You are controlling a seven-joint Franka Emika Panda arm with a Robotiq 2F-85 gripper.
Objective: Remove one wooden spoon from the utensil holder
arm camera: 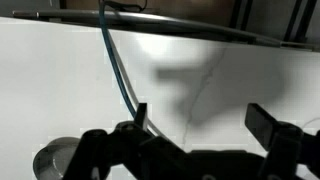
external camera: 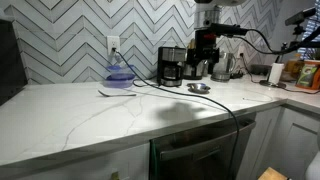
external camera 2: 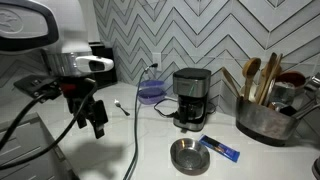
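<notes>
Hand (external camera 2: 95, 120) well apart from the utensil holder (external camera 2: 262, 122)
It gapes wide, empty; carry it across the counter (external camera 2: 258, 160), pinch one wooden spoon (external camera 2: 253, 75) high on the handle, lift straight up.

Utensil holder (external camera 2: 265, 128): grey metallic pot, stood upright on the table (external camera 2: 270, 162) beside the coffee maker. Several light-brown spoons are held in it. One wooden spoon (external camera 2: 252, 75) is stood handle-down, oval bowl uppermost, slightly tilted.
</notes>
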